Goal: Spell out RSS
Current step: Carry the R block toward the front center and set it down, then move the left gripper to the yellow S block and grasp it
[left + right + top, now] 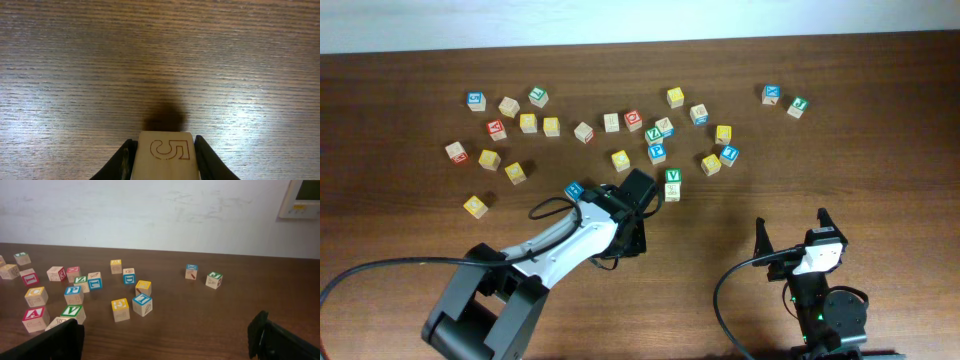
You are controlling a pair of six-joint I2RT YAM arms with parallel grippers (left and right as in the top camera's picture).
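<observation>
My left gripper point(626, 232) is shut on a plain wooden block point(165, 152) whose top face bears an outlined 5, read upside down in the left wrist view. The jaws point(164, 142) hold it just above the bare wooden table, with its shadow ahead of it. In the overhead view the block is hidden under the arm. My right gripper point(791, 232) is open and empty near the front right; its fingers frame the right wrist view point(165, 340). The other letter blocks lie scattered across the far half of the table.
A green V block point(673, 178) and a blue block point(574, 190) lie close to my left gripper. Ahead of the right gripper stand a yellow block point(120, 309), a blue block point(142, 304), a red A point(35, 317) and several more. A white wall lies behind.
</observation>
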